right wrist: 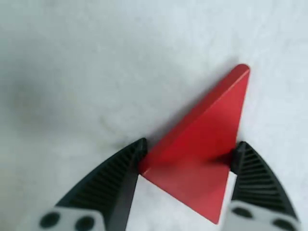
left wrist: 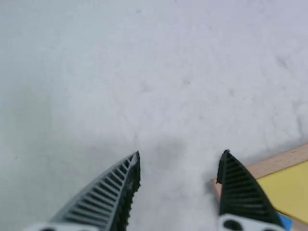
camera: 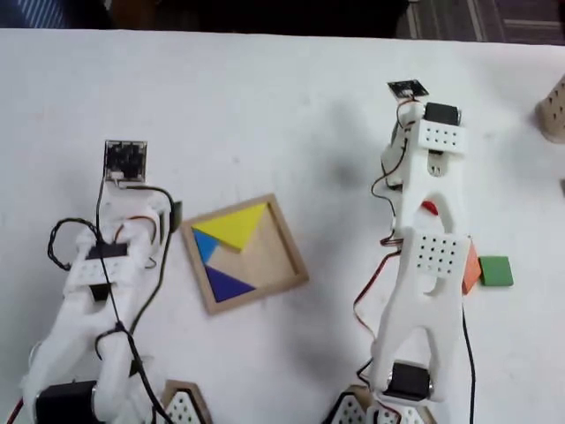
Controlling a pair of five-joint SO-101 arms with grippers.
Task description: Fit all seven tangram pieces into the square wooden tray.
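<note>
The right hand (right wrist: 188, 151) sits low over the bench (camera: 265, 106) with its two fingers set against opposite sides of the red triangle (right wrist: 207, 144). Both tips touch the piece, so it looks pinched, and it lies flat on the surface. The triangle's long edge slants away from the hand toward a sharp far tip, and the fingers bear on it near its broad end.

The wooden tray (camera: 269, 261) lies between the two arms, to the left of the red triangle and well apart from it. It already holds a yellow triangle (camera: 234, 225), a light blue piece (camera: 205, 245) and a dark blue triangle (camera: 227, 283), packed toward its left side. The bare wood that remains faces the right arm, so that arm is the nearer one for this piece and would need to carry it leftward into that gap.

An orange piece (camera: 470, 269) and a green square (camera: 496, 271) rest just beside the right arm, on its outer side.

The left hand (left wrist: 180, 161) is spread and holds nothing, hanging over bare bench with one finger just beside a corner of the tray.
</note>
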